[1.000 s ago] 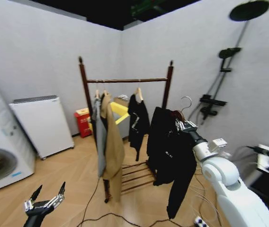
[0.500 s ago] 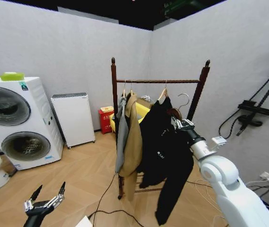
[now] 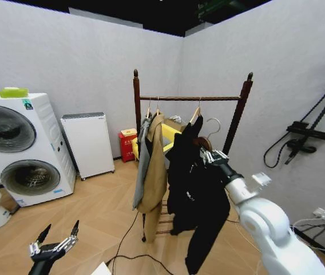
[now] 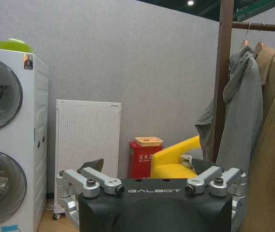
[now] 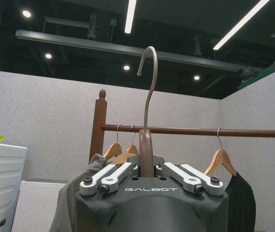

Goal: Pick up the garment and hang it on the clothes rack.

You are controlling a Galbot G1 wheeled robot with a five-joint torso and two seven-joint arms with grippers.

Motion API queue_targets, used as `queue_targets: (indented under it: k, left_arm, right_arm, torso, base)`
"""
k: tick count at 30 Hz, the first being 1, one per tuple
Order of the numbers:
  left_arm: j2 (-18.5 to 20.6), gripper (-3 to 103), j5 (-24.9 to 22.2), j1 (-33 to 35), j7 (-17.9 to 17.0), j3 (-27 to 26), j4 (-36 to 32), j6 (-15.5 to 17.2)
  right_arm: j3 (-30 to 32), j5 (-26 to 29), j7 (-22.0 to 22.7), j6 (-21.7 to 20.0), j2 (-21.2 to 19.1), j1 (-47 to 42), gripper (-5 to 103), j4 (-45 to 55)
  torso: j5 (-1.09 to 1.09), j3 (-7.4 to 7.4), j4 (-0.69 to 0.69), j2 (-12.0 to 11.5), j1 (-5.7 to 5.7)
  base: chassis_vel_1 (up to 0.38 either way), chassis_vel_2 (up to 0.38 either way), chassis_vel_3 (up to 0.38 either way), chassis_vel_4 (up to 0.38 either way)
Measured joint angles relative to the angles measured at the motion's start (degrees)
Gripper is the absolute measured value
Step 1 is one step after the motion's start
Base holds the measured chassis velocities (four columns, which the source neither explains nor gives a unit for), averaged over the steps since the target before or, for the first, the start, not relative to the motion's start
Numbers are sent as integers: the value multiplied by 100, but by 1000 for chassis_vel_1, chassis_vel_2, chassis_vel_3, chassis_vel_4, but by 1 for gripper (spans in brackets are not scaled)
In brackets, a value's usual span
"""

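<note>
Garment (image 3: 199, 200) — long, black, limp — hangs from right pincer (image 3: 213, 156).

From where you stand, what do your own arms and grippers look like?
The right arm has glossy white rounded shells with a black forearm section. The right gripper has silver metal finger links with dark bolts on a black housing lettered GALBOT. The left gripper has the same build: black body, silver links, dark fingertips.

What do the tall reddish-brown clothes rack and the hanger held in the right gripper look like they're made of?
The tall reddish-brown clothes rack looks like dark stained wood with a slight sheen, with turned ball tops on its posts. The hanger in the right gripper seems to have a brown wooden body and a bare silvery metal wire hook, thin and shiny.
</note>
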Motion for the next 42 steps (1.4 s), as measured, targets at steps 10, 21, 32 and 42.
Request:
queue_targets:
  k: [10,21,32,42]
  left_arm:
    - [0,100,0,0,0,0,0,0]
    - [0,100,0,1,-1,0,0,0]
    - [0,100,0,0,0,0,0,0]
    - [0,100,0,0,0,0,0,0]
  right_arm:
    - [-132,-96,113,23,131,154,10,-257]
    - [-587,-283,198,63,387,774,10,-950]
    - [-1037,-858,343,352,679,1887,10,-2399]
    - [-1740,-695,546,359,1201,2569,10,-2949]
  torso:
    - [2,1,2,-1,1]
    - [1,2,3,-1,1]
    - [1,2,3,-1,2]
    - [0,2,2,-1,1]
  base:
    - [0,0,0,0]
    - [0,0,0,0]
    - [0,0,0,0]
    - [0,0,0,0]
